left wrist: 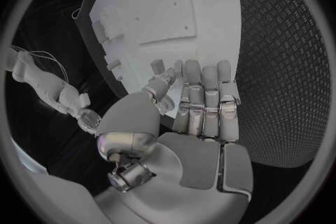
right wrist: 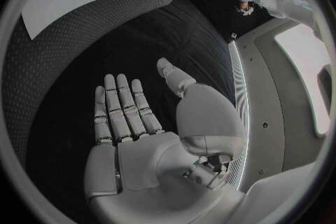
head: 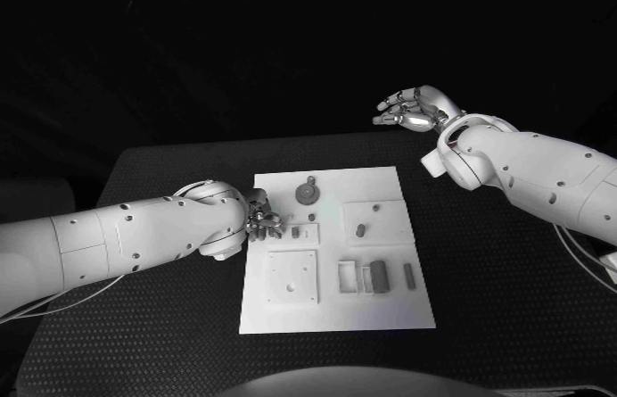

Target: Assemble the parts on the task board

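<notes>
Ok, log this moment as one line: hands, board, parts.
left hand: closed on a small part, at task board left edge | right hand: open, raised beyond table's far edge | parts: lying on board, one held

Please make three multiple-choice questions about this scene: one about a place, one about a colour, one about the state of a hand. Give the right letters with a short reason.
1. Where is the left hand?
A. at the left edge of the task board
B. beyond the far right corner of the table
C. on the near edge of the table

2. What colour is the task board?
A. black
B. white
C. red

3. What is the state of the right hand?
A. holding a part
B. pressing on the board
C. open, holding nothing

Answers:
1 A: the head view shows it at the board's left edge.
2 B: the plate is white on the black table.
3 C: the right wrist view shows the fingers stretched out and apart, with nothing in them.
</notes>
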`<action>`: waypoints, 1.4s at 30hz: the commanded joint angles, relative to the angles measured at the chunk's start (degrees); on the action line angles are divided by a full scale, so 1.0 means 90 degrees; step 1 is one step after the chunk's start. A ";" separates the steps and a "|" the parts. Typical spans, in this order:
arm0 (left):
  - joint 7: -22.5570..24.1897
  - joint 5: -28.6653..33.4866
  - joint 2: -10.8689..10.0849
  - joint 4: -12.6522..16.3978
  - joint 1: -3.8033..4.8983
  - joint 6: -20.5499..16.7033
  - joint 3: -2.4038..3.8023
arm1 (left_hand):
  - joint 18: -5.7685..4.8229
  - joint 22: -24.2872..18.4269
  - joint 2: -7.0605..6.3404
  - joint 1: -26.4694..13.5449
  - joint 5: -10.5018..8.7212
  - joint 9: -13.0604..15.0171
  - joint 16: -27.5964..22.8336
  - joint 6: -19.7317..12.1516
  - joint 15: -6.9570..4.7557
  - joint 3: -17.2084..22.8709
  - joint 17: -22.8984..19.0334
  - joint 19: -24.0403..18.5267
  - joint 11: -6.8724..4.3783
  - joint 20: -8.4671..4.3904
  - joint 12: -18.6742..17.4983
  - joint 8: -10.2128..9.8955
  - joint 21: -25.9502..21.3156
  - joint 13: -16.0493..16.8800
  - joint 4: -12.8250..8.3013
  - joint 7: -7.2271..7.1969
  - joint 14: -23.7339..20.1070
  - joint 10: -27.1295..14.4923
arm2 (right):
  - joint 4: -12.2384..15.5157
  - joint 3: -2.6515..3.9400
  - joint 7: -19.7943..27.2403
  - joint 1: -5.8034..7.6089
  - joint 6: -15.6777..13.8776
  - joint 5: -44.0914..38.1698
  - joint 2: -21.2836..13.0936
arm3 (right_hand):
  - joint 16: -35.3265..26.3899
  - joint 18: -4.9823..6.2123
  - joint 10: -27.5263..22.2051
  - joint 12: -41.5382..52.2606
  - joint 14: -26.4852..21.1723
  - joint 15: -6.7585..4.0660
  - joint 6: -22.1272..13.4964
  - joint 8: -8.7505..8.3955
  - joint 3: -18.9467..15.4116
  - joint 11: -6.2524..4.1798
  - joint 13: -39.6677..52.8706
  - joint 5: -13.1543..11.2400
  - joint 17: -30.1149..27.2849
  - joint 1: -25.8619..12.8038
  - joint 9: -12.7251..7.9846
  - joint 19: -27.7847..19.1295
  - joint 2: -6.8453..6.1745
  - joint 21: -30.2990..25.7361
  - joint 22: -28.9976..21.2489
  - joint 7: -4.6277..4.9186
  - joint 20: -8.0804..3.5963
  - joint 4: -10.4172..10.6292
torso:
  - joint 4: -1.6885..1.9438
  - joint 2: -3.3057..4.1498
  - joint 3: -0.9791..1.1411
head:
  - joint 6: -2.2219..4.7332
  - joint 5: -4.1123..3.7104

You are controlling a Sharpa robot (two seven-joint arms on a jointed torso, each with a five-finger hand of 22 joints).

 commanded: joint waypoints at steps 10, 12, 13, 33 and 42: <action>0.0061 -0.0049 0.0030 0.0039 -0.0002 0.0113 0.0003 | -0.0086 0.0111 -0.0303 -0.0130 0.0030 0.0010 -0.0022 0.0099 0.0012 -0.0067 0.0014 0.0050 -0.0260 0.0004 -0.0007 0.0015 0.0008 0.0011 0.0169 -0.0071 0.0050 0.0244 | 0.0020 0.0001 0.0066 -0.0001 0.0051 -0.0001 -0.0004 | -0.0023 -0.0053 0.0037 -0.0045 0.0011 0.0028 -0.0051 0.0023 -0.0023 0.0007 0.0000 -0.0023 0.0000 -0.0029 -0.0008 -0.0013 -0.0003 -0.0043 0.0014 0.0355 -0.0004 0.0006 | 0.0000 -0.0001 0.0001 | 0.0004 -0.0009; 0.0059 -0.0028 0.0030 0.0034 -0.0002 0.0116 0.0003 | -0.0091 0.0106 -0.0466 -0.0285 0.0029 -0.0009 -0.0034 0.0086 0.0013 -0.0134 0.0016 0.0047 -0.0256 0.0002 -0.0021 0.0006 -0.0003 0.0010 0.0292 -0.0067 0.0049 0.0243 | 0.0021 0.0001 0.0067 -0.0001 0.0050 -0.0001 -0.0004 | -0.0023 -0.0053 0.0037 -0.0046 0.0011 0.0028 -0.0051 0.0023 -0.0023 0.0007 0.0000 -0.0023 0.0000 -0.0029 -0.0008 -0.0014 -0.0003 -0.0044 0.0015 0.0355 -0.0004 0.0006 | 0.0001 -0.0001 0.0002 | 0.0003 -0.0011; 0.0058 -0.0027 0.0030 0.0033 -0.0002 0.0114 0.0003 | -0.0092 0.0104 -0.0520 -0.0345 0.0029 -0.0016 -0.0038 0.0085 0.0012 -0.0158 0.0018 0.0046 -0.0257 -0.0001 -0.0027 0.0005 -0.0008 0.0010 0.0338 -0.0067 0.0049 0.0244 | 0.0021 0.0001 0.0067 -0.0001 0.0050 -0.0001 -0.0005 | -0.0024 -0.0053 0.0037 -0.0046 0.0011 0.0029 -0.0051 0.0023 -0.0024 0.0007 0.0000 -0.0023 0.0000 -0.0029 -0.0009 -0.0014 -0.0004 -0.0044 0.0015 0.0355 -0.0004 0.0006 | 0.0000 -0.0002 0.0003 | 0.0005 -0.0011; 0.0037 -0.0014 0.0012 -0.0022 -0.0002 0.0107 0.0004 | -0.0091 0.0107 -0.0790 -0.0605 0.0027 -0.0065 -0.0059 0.0061 -0.0013 -0.0192 0.0049 0.0051 -0.0264 -0.0034 -0.0061 0.0011 -0.0047 0.0032 0.0666 -0.0073 0.0047 0.0251 | 0.0012 0.0001 0.0065 -0.0001 0.0052 0.0001 -0.0011 | -0.0028 -0.0054 0.0041 -0.0053 0.0008 0.0030 -0.0053 0.0026 -0.0024 0.0007 0.0000 -0.0023 0.0000 -0.0030 -0.0012 -0.0014 -0.0006 -0.0052 0.0021 0.0357 -0.0004 0.0009 | -0.0001 -0.0001 0.0001 | -0.0001 -0.0029; 0.0024 -0.0053 -0.0013 -0.0060 -0.0002 0.0142 0.0004 | -0.0094 0.0121 -0.0706 -0.0461 0.0023 -0.0064 -0.0051 0.0060 -0.0012 -0.0195 0.0071 0.0057 -0.0262 -0.0031 -0.0055 0.0031 -0.0046 0.0056 0.0532 -0.0070 0.0046 0.0254 | 0.0011 0.0001 0.0065 -0.0001 0.0057 0.0002 -0.0012 | -0.0030 -0.0055 0.0043 -0.0056 0.0008 0.0030 -0.0053 0.0027 -0.0024 0.0007 0.0000 -0.0023 0.0000 -0.0031 -0.0014 -0.0014 -0.0005 -0.0055 0.0024 0.0358 -0.0004 0.0011 | 0.0002 -0.0002 -0.0004 | -0.0001 -0.0031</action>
